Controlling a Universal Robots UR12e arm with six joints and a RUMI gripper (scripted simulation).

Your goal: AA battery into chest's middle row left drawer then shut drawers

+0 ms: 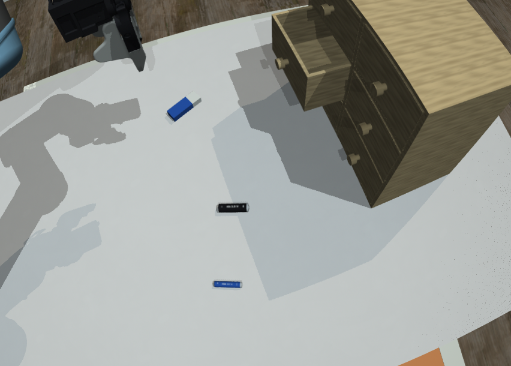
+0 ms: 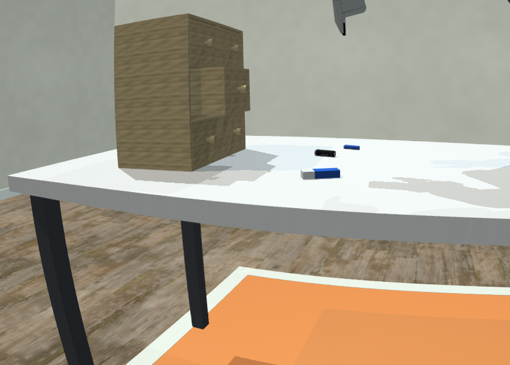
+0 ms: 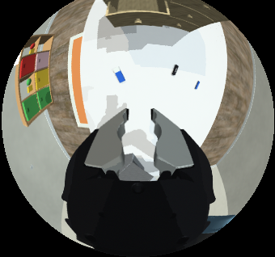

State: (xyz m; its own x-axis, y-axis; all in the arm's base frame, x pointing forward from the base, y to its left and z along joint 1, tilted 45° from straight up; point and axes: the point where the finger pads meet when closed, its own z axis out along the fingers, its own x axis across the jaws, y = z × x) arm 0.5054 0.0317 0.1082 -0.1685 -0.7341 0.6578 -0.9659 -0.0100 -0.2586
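Observation:
The thicker black battery (image 1: 233, 207) lies on the white table in front of the wooden chest (image 1: 383, 63). It also shows in the exterior view (image 2: 325, 152) and the wrist view (image 3: 175, 69). A thinner blue battery (image 1: 227, 284) lies further from the chest. One middle-row drawer (image 1: 306, 59) stands pulled out and looks empty; it also shows in the side view (image 2: 225, 91). My gripper (image 1: 140, 65) hangs high above the table's far left part, well away from both batteries. Its fingers stand narrow with nothing between them.
A blue and white eraser (image 1: 183, 107) lies on the table between the gripper and the chest. The other drawers of the chest are shut. An orange mat (image 2: 340, 318) lies on the floor beside the table. A shelf with coloured bins (image 3: 34, 83) stands off to the side.

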